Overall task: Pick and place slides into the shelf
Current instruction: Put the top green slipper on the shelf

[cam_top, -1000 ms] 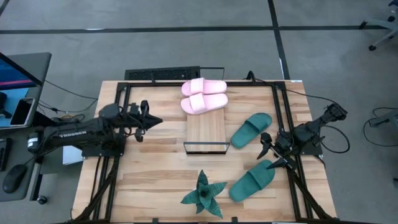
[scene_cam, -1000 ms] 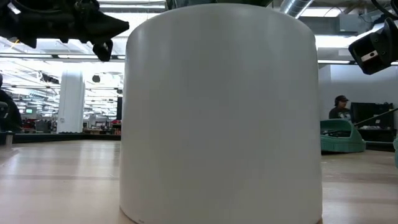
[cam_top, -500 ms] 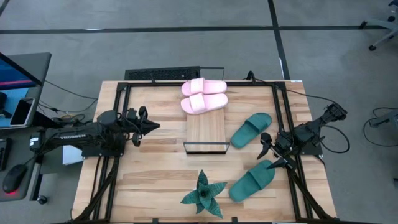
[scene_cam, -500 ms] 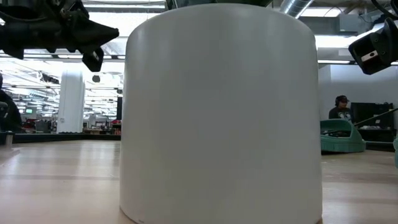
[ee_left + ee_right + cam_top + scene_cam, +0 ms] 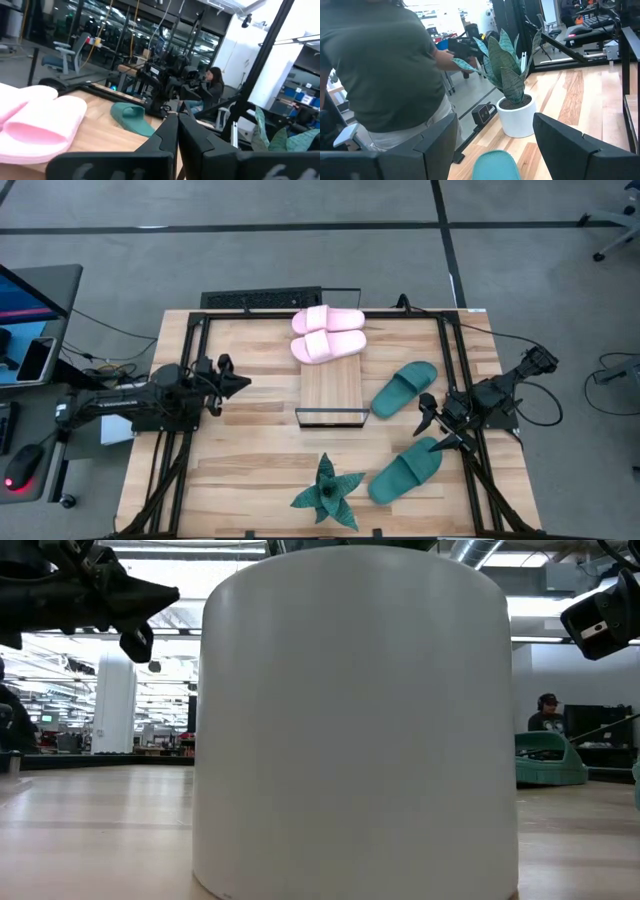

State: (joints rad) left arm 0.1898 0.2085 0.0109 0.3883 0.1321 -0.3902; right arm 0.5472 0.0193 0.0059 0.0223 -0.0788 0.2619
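Two pink slides point(image 5: 328, 333) lie on the far end of the shelf point(image 5: 331, 392). Two teal slides point(image 5: 405, 388) wait on the counter point(image 5: 250, 450). The wide right claw point(image 5: 436, 428) hovers over the nearer one; the closed left claw point(image 5: 238, 380) is empty.

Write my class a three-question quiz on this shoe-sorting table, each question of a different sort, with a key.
1. True or false: both pink slides lie on the shelf.
2. How many teal slides lie on the table?
3. Which gripper is open? A) left gripper B) right gripper

Key: 1 true; 2 two; 3 B.
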